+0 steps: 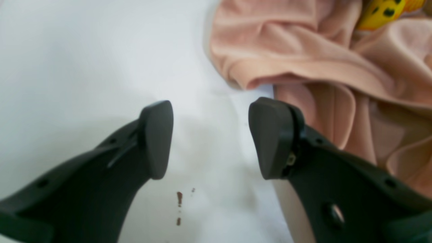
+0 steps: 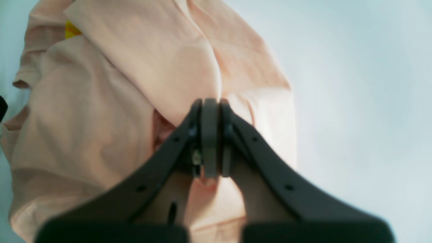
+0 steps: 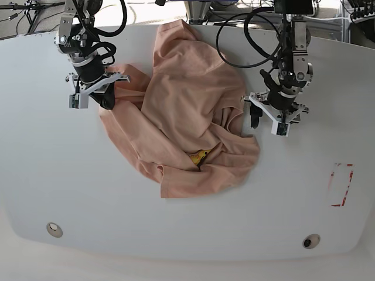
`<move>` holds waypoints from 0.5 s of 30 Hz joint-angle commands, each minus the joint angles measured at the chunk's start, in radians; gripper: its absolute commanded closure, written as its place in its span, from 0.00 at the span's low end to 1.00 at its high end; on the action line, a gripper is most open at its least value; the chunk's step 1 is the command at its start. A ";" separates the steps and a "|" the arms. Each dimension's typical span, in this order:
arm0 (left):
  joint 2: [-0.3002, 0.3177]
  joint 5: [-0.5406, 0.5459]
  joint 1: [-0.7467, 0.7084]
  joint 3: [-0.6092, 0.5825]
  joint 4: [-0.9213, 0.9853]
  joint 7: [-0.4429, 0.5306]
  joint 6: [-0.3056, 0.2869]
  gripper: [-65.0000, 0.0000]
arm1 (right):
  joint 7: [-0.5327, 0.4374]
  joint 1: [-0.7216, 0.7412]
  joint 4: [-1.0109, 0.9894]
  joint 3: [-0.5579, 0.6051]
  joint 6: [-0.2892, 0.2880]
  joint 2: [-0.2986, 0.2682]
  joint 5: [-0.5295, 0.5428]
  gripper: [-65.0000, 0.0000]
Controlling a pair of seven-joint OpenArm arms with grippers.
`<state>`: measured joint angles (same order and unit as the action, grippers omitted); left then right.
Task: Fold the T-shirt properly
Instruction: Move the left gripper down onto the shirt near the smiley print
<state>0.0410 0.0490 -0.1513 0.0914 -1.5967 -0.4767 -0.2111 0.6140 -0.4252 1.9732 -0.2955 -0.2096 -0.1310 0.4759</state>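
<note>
Handling T-shirt (image 3: 176,111): light, limp, crumpled mid-bench | grip hem or shoulder seam | right hand (image 2: 210,135) clenched on cloth | left hand (image 1: 211,138) released, empty

Left gripper (image 1: 211,138): two dark fingers with blunt grey pads (image 1: 157,138), standing well apart with nothing between them, over bare table.

T-shirt (image 1: 303,50): salmon-pink cloth, crumpled in thick folds, filling the upper right and right side of the view. A rolled hem edge lies just beyond the right-hand finger; that finger partly overlaps the cloth.

Emblem (image 1: 381,11): yellow with black spots, half hidden among folds at the top right.

Table (image 1: 84,60): white, smooth surface.

Marks (image 1: 179,199): small reddish-brown stains on the table, between the fingers, near the bottom edge.
</note>
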 commanded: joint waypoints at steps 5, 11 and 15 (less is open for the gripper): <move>0.002 0.000 0.037 0.011 0.069 0.022 -0.011 0.45 | -0.023 -0.003 0.008 -0.002 -0.005 -0.012 0.011 1.00; -0.023 0.003 0.068 -0.001 0.122 0.036 -0.001 0.44 | -0.022 -0.001 0.009 -0.003 -0.005 -0.014 0.009 1.00; -0.031 0.002 0.083 -0.009 0.148 0.038 0.001 0.44 | -0.022 -0.002 0.008 -0.003 -0.004 -0.016 0.009 1.00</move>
<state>0.0143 0.0433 -0.0761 0.0860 -1.4502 -0.4286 -0.2066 0.6140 -0.4294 1.9636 -0.2947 -0.2096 -0.1364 0.4759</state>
